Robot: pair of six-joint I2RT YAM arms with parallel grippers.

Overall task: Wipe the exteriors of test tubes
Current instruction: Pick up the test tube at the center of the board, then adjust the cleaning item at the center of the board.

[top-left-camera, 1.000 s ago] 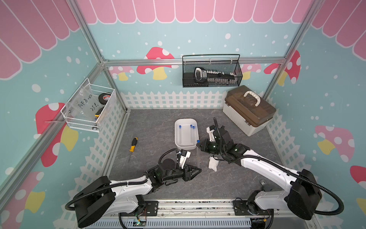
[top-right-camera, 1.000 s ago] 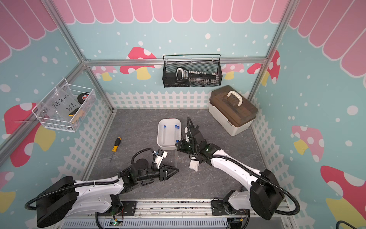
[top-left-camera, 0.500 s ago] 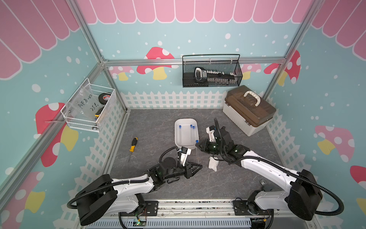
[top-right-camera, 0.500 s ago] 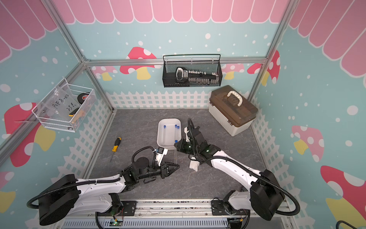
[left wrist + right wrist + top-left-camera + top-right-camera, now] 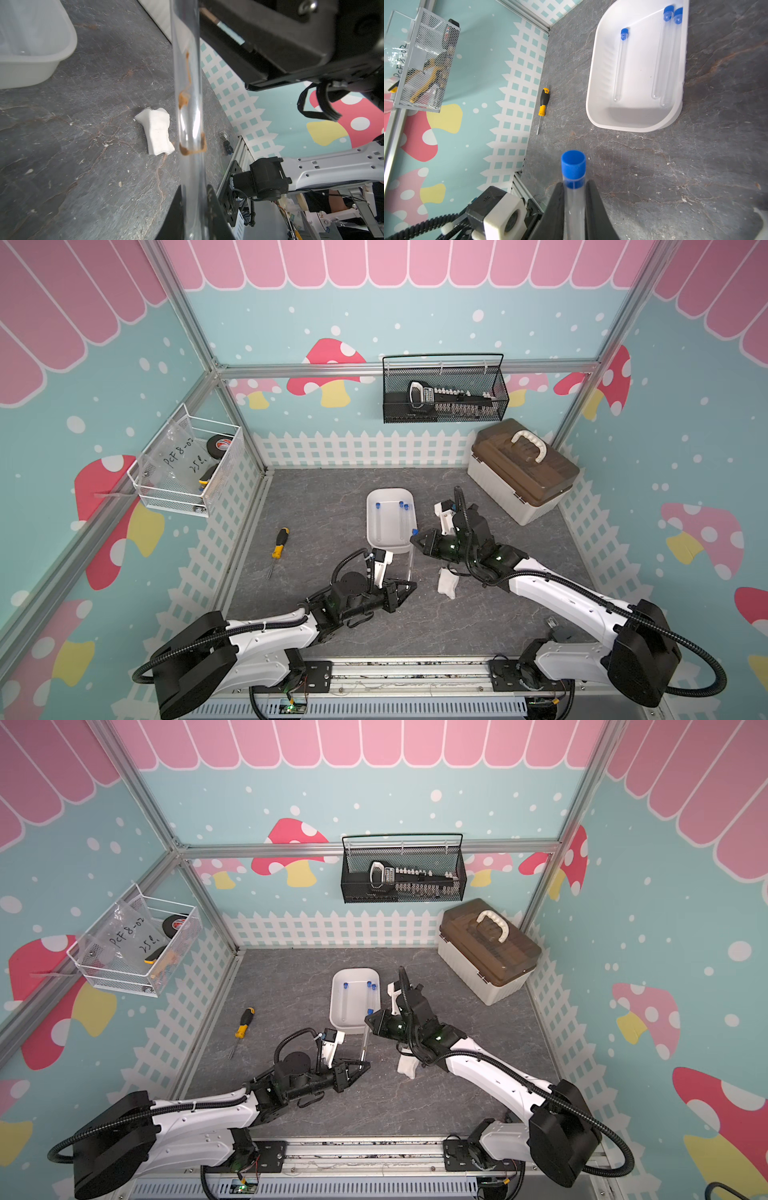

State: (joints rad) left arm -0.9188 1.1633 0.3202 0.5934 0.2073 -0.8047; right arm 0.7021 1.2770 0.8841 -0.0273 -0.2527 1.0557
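A yellow-and-black screwdriver [image 5: 277, 545] lay alone on the grey desk [image 5: 324, 497] at left. Right of it, a white tray [image 5: 370, 526] held three blue-capped test tubes [image 5: 619, 66], two together along one wall and one apart. Just beside the tray's near right corner, the fourth test tube [image 5: 411, 562] was held off the desk between the two hands. The left hand [image 5: 409, 587] was clamped on its clear bottom end. The right hand [image 5: 415, 537] flanked it just below the blue cap [image 5: 573, 164]; whether those fingers pressed on it could not be told. Brown smears [image 5: 182, 99] marked the tube. A crumpled white cloth [image 5: 448, 583] lay on the desk just to its right, and a brown-lidded box [image 5: 523, 472] sat at far right.
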